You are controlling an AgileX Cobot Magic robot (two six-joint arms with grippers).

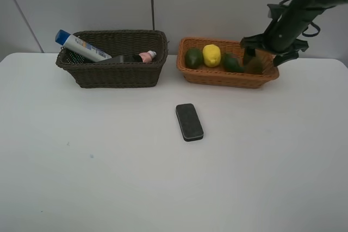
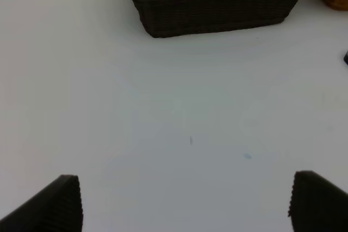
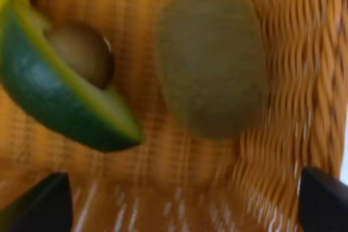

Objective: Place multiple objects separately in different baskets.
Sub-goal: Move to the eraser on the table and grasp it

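The one item outside a basket is the flat black block (image 1: 189,121). It lies flat on the white table (image 1: 81,177), near the middle, in front of the gap between the two baskets and well apart from both. Its long axis runs near to far, leaning slightly left at the far end.

The dark brown basket (image 1: 114,74), far left, holds the blue-capped white bottle (image 1: 81,47), the small pink bottle (image 1: 147,56) and a dark item between them, too obscured to name with certainty. The orange-tan basket (image 1: 217,77), far right, holds the green fruit (image 1: 193,58), the yellow lemon (image 1: 211,55), the halved avocado (image 3: 65,107) and the brown kiwi (image 3: 212,61).

The right gripper (image 1: 267,51) hangs over the right end of the orange-tan basket. Its jaws stand spread and empty, with the kiwi lying free on the weave below them.

The left gripper (image 2: 185,202) is out of the overhead view. Its wrist camera shows the jaws spread wide over bare table, nothing between them, the dark brown basket beyond.

Judgement: the block belongs with the bottles in the dark brown basket. It lies to the near left of the right gripper. Which arm is closer cannot be settled, since the left arm's place is not shown. A grasp across the block's short width calls for jaws closing left to right.
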